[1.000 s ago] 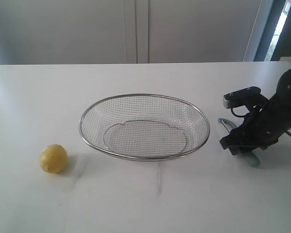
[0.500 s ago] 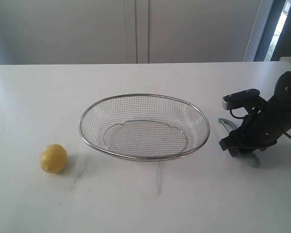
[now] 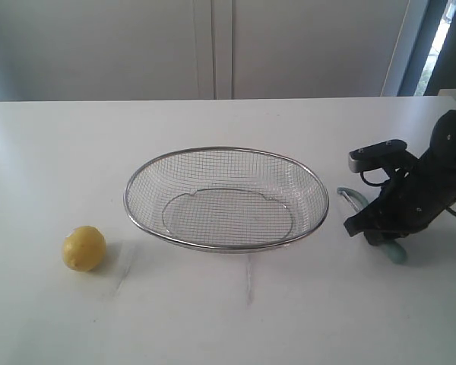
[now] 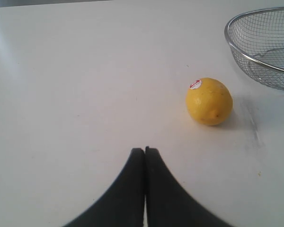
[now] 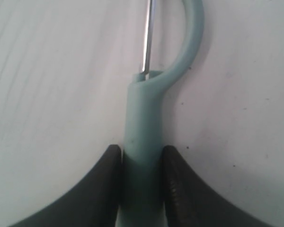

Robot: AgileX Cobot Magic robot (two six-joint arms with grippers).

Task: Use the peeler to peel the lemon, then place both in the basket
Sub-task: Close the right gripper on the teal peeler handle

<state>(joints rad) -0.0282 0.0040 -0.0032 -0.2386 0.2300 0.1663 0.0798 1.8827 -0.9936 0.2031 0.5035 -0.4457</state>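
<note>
From the exterior view, the basket (image 3: pixel 129 207) sits in the middle of the white desk (image 3: pixel 213 319), holding nothing. The lemon (image 3: pixel 84 249) lies on the desk well to the basket's left, apart from it. To the basket's right, the right claw (image 3: pixel 374 230) is low at the desk, clenched around the peeler (image 3: pixel 396 252). The pale teal handle end pokes out on the near side, and the curved head shows just beside the basket's rim without touching it. In the left wrist view, the left claw (image 4: pixel 145 151) has its two dark fingers (image 4: pixel 132 179) pressed together with nothing between them. It hangs above bare desk, while the lemon (image 4: pixel 209 101) rests some way off, wearing a small red-and-white sticker (image 4: pixel 195 84). The basket's (image 4: pixel 236 47) mesh wall shows near the lemon. In the right wrist view, the right claw (image 5: pixel 141 158) grips the peeler's (image 5: pixel 142 113) handle on both sides. The thin metal blade (image 5: pixel 147 38) and its looped head reach out over the desk; whether the peeler touches the surface cannot be told.
</note>
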